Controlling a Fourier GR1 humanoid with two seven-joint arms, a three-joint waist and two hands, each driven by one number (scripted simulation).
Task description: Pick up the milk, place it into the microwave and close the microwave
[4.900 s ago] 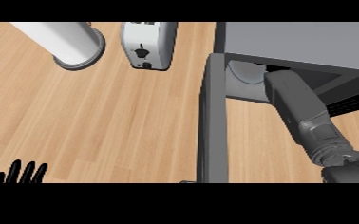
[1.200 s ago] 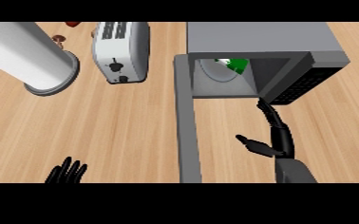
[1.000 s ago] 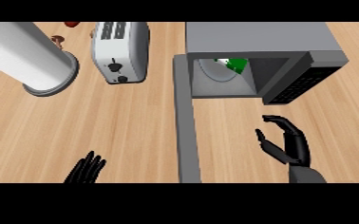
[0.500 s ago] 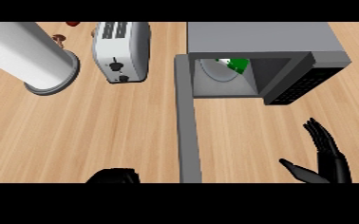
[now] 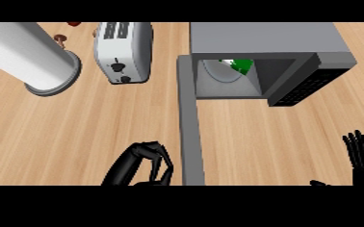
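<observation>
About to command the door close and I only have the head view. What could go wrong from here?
1. The milk shows only partly inside the microwave; if it sits near the opening, the door may strike it.
2. The left robot hand is curled beside the open door's outer end; its push might slip off that edge.
3. The toaster stands left of the door, so a wide left-arm swing could knock it.

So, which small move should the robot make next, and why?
Probably bring the left hand against the outer face of the open microwave door and push it shut. The milk already sits inside the microwave, and this curled, empty hand is right beside the door.
</observation>
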